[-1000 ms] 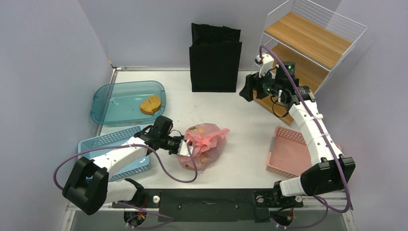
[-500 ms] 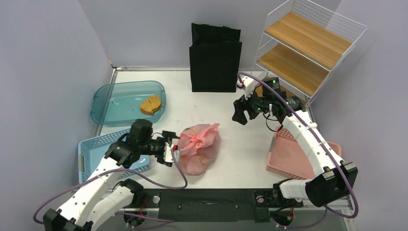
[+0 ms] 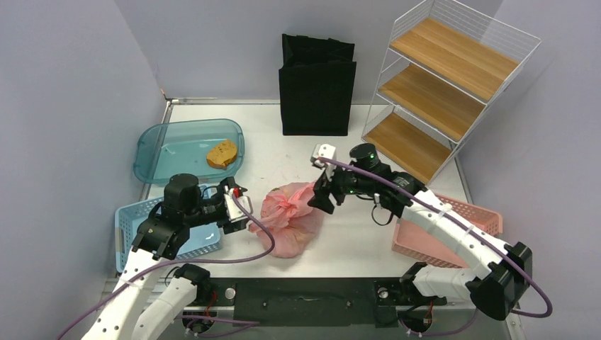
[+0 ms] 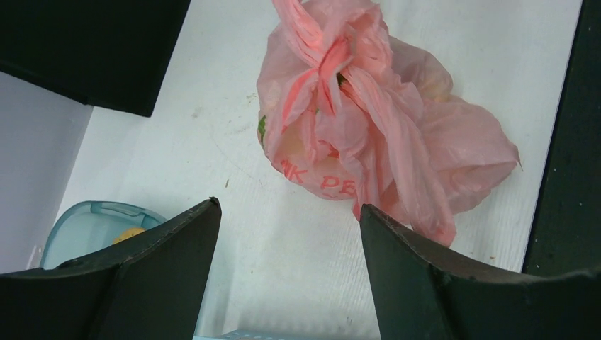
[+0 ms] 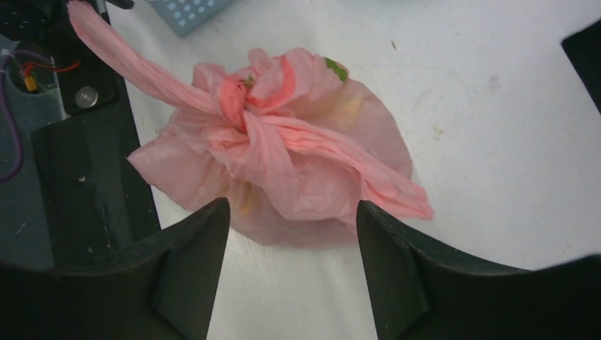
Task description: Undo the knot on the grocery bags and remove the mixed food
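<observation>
Top view, left jaws: I see them spread, holding nothing, just beside the left side of the grocery bag.
Top view, right jaws: spread too, empty, at the bag's upper right edge; whether they touch the plastic I cannot tell.
Top view, bag: it lies on the white desk between the two arms, its knot tied.
Top view, also here: the black tote at the back, the wire shelf rack, the pink basket, and a brown piece in the teal tub.
Left wrist, jaws: wide apart, only bare desk between the tips; the bag lies beyond them, apart.
Left wrist, only here: red printed letters on the plastic, and the knot seen as crossed handles.
Right wrist, jaws: wide apart, with the bag's near edge just between the tips; contact I cannot tell.
Right wrist, knot: twisted tight, with one loose handle strand running to the upper left.
Right wrist, mixed food: inside the bag, a yellowish patch and green bits through the plastic.
Right wrist, also here: a corner of the blue basket at the top.
</observation>
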